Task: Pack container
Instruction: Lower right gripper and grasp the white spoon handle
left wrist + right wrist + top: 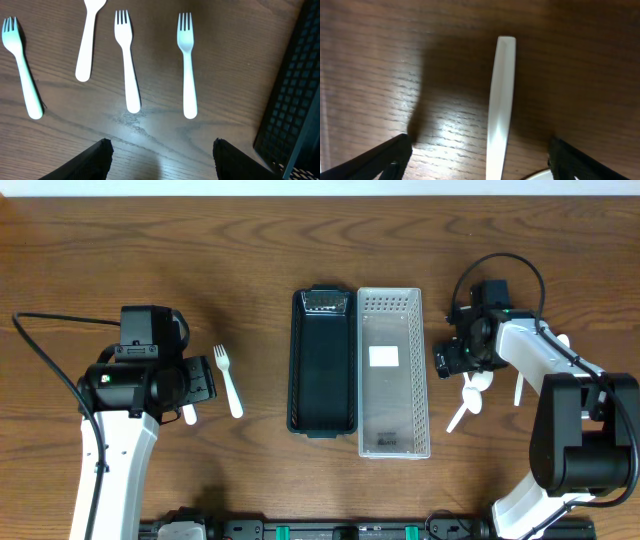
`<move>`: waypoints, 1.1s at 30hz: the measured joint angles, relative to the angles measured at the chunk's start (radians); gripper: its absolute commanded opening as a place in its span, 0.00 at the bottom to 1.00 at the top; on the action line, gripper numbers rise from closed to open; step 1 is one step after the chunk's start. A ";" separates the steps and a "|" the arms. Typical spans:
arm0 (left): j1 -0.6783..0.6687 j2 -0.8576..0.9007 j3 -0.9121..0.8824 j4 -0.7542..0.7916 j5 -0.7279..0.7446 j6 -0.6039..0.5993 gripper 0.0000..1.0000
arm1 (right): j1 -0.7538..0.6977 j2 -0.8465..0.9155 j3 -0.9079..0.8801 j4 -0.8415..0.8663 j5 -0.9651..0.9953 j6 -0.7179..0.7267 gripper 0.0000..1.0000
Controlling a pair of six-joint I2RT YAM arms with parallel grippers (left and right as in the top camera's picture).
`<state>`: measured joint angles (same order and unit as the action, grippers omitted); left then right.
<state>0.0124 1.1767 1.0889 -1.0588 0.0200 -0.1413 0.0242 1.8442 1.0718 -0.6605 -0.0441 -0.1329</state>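
Note:
A black container (323,365) lies at the table's centre with a clear perforated tray (393,370) beside it on the right. My left gripper (202,380) is open and empty, well above the table near white forks. The left wrist view shows three forks (127,60) (186,65) (22,70) and a spoon handle (87,40) beyond the open fingers (160,155). My right gripper (448,360) is open. In the right wrist view its fingers (480,157) straddle a white utensil handle (501,100) without touching it.
White spoons (470,395) and more white utensils (518,390) lie right of the clear tray under the right arm. One fork (228,380) shows beside the left arm; the others are hidden under it. The black container's edge shows in the left wrist view (295,100).

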 measured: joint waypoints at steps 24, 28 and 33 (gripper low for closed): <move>0.000 0.000 0.000 0.000 0.000 0.000 0.68 | -0.001 0.001 0.002 -0.052 -0.002 0.013 0.06; 0.000 0.000 0.000 0.000 0.000 0.000 0.68 | -0.001 0.001 0.002 -0.052 -0.002 0.013 0.01; 0.000 0.000 0.000 0.000 0.000 0.000 0.67 | -0.001 0.001 0.002 -0.051 -0.002 0.013 0.01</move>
<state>0.0124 1.1767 1.0889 -1.0588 0.0200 -0.1413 0.0235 1.8450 1.0733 -0.7116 -0.0463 -0.1196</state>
